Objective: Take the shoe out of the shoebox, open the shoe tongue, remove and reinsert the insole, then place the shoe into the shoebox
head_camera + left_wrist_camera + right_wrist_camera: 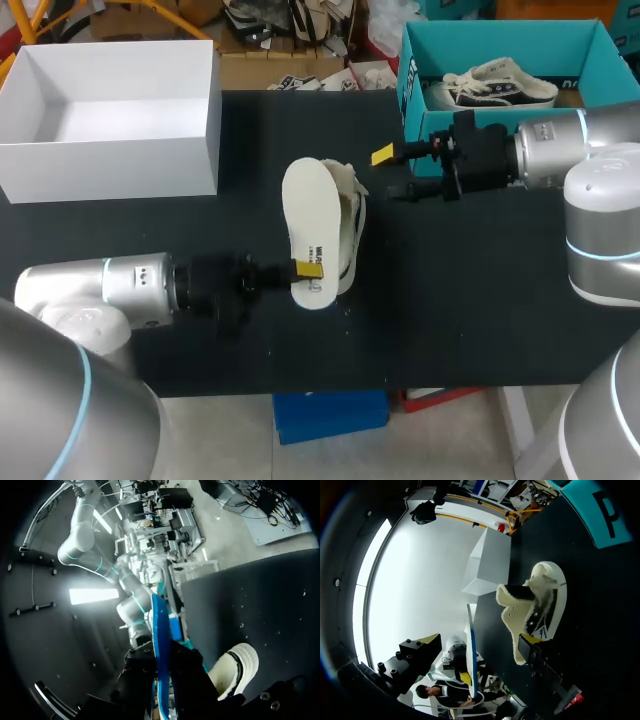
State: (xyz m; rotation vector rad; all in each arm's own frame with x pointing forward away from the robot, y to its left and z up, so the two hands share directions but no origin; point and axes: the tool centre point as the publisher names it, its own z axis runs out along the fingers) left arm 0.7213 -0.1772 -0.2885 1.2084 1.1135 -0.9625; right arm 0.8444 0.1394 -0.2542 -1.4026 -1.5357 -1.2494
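The white insole [308, 225] is held flat over the cream shoe [352, 230] at the table's middle. My left gripper [308, 270] is shut on the insole's heel end. In the left wrist view the insole [160, 640] shows edge-on with its blue underside, pinched in the left gripper [161, 700], and the shoe [235, 669] lies beside it. My right gripper [392, 172] stands open just right of the shoe, touching nothing. In the right wrist view the shoe [536, 607] lies with its tongue folded out ahead of the right gripper [479, 641], the insole [471, 652] beyond it.
An open white shoebox [150, 165] stands at the back left, also seen as the white shoebox [490, 565] past the shoe. A teal box [415, 85] at the back right holds another sneaker [500, 85], close behind my right arm.
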